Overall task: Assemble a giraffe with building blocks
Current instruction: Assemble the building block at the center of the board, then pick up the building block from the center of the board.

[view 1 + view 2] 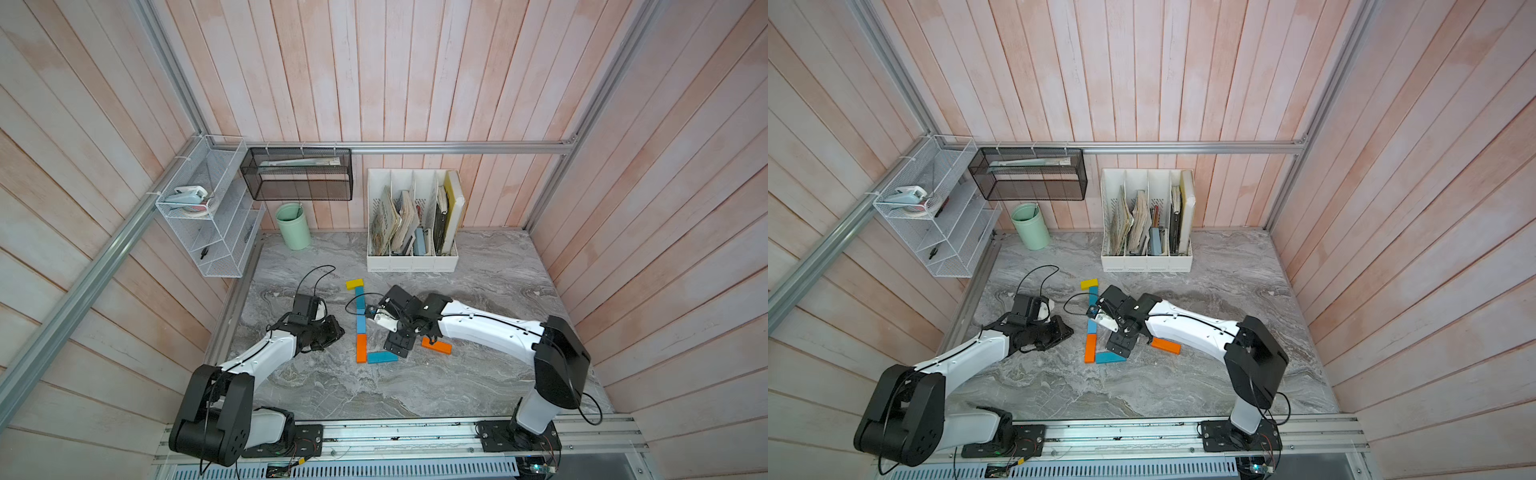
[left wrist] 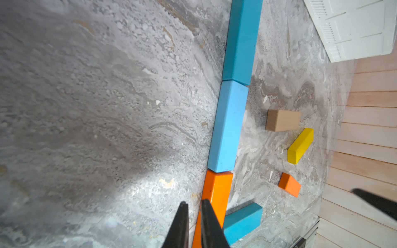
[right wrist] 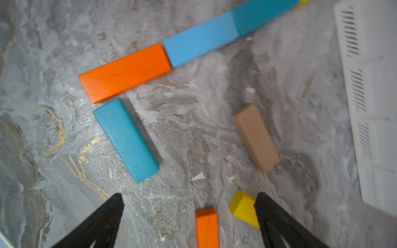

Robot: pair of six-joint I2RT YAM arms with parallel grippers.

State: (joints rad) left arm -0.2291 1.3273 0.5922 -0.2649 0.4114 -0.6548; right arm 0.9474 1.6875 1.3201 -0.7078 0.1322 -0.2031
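Observation:
The giraffe lies flat in both top views: yellow head (image 1: 354, 284), teal bar (image 1: 360, 301), light-blue bar (image 1: 360, 324), orange bar (image 1: 361, 348) in a line, and a teal body bar (image 1: 382, 357) branching off. My right gripper (image 3: 190, 196) is open above a loose orange block (image 3: 206, 227), which lies between its fingers untouched. A yellow block (image 3: 243, 210) sits by one finger and a tan block (image 3: 256, 137) farther off. My left gripper (image 2: 194, 206) is slightly open and empty, its tips beside the neck's orange bar (image 2: 218, 193).
A white file holder (image 1: 411, 262) with books stands behind the blocks. A green cup (image 1: 294, 226), a white wire rack (image 1: 208, 216) and a black mesh basket (image 1: 297, 174) are at the back left. Wooden walls enclose the marble table (image 1: 415, 386).

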